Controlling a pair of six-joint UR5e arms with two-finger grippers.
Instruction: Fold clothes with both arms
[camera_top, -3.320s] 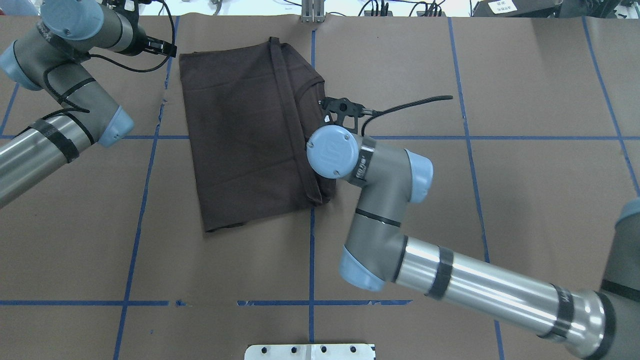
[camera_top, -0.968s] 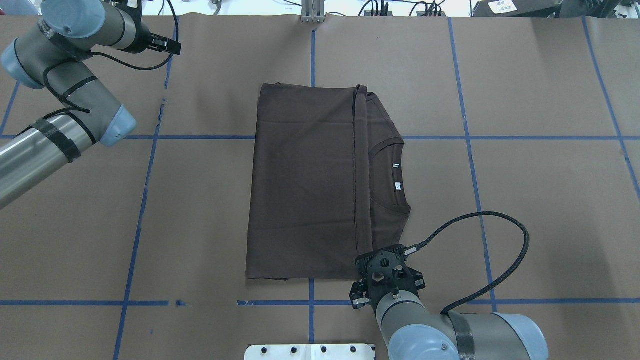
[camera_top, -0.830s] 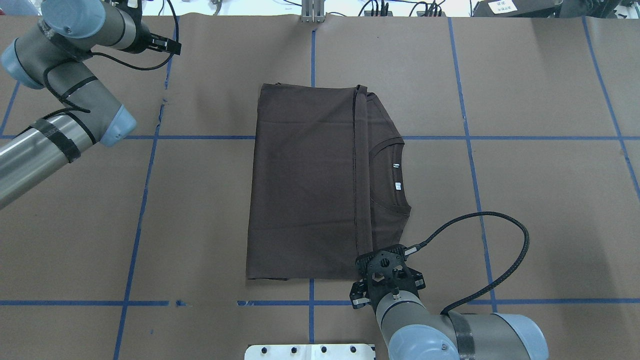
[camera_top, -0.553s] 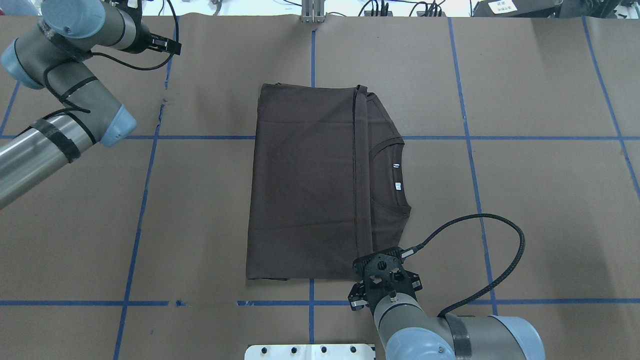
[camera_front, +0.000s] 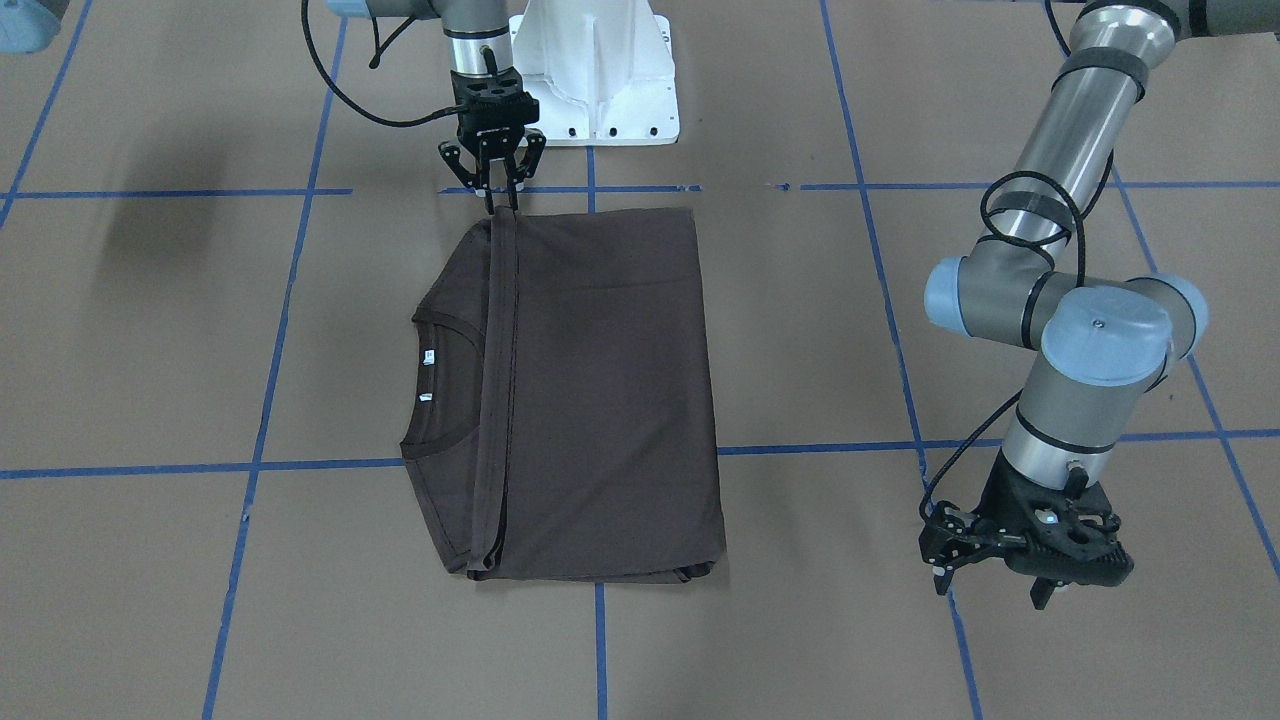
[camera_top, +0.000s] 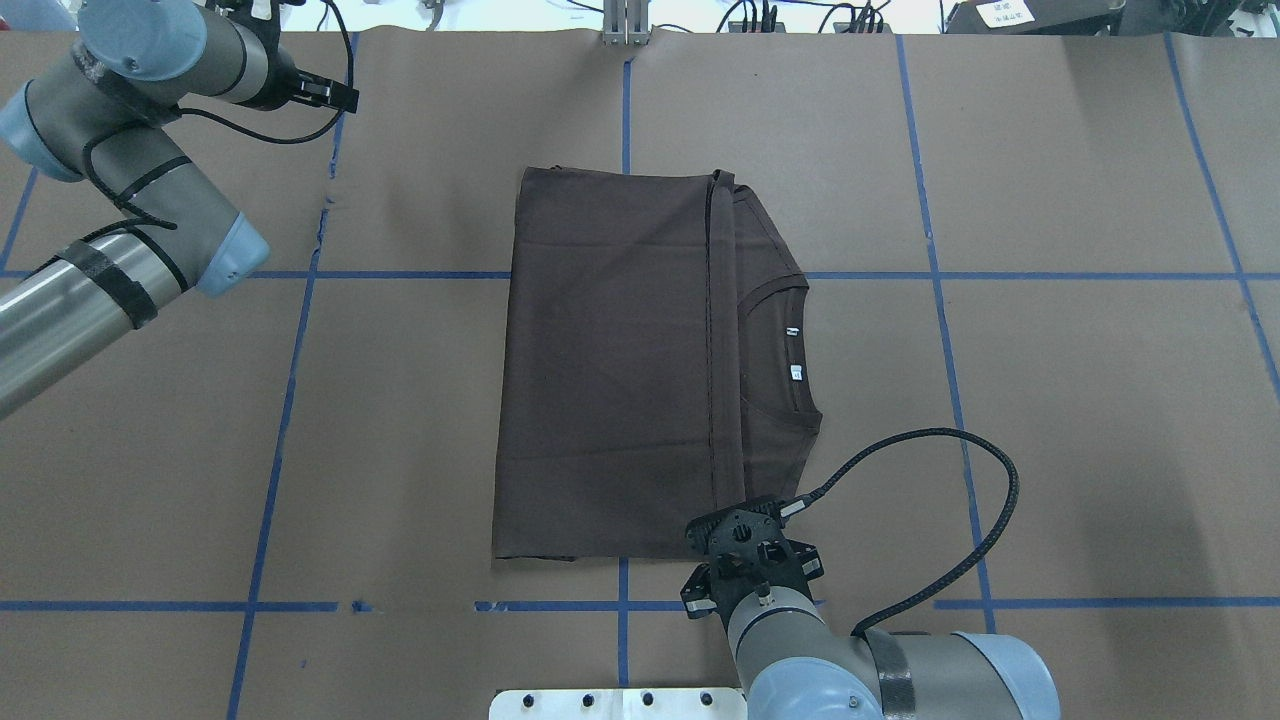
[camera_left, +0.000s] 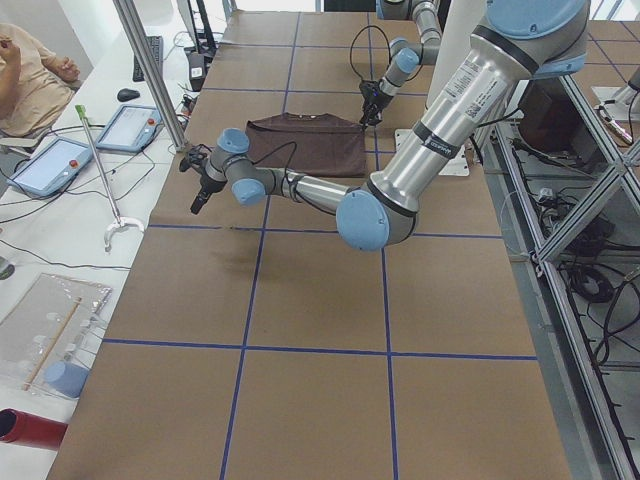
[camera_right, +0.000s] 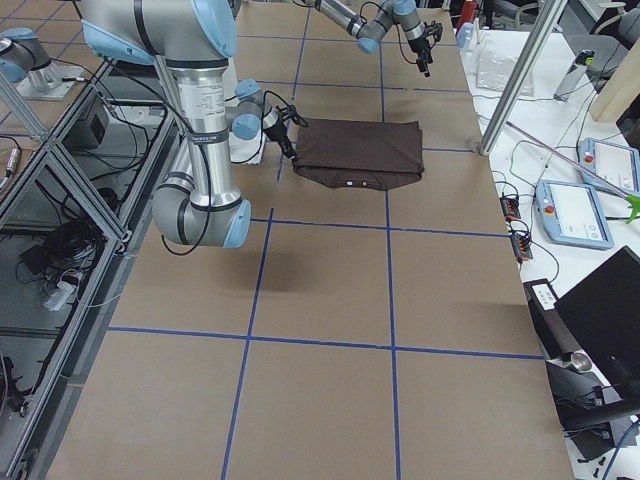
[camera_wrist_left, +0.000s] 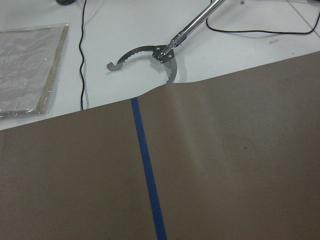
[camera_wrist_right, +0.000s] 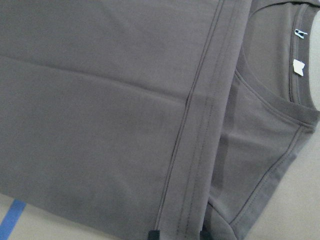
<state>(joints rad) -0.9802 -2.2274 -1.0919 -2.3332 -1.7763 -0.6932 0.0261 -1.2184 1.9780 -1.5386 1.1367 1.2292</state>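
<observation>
Right claw (camera_front: 497, 202) tilts down at T-shirt (camera_front: 600, 400) hem corner, grip impossible to tell; left claw (camera_front: 990, 588), spread, tilts near worktop's (camera_front: 800, 620) far edge.

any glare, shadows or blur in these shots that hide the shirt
Overhead exterior: even light, T-shirt sharp; only the strip beyond the table's far edge is blown out white. Front-facing: a soft shadow on the table at upper left, clear of the T-shirt. Right wrist: stitching crisp, no glare; two dark fingertips are cropped at the bottom edge.

Dark grey-brown T-shirt (camera_top: 610, 360), white neck tag (camera_top: 797, 373); brown table cover (camera_top: 1050, 400), blue tape grid (camera_top: 1050, 275).
</observation>
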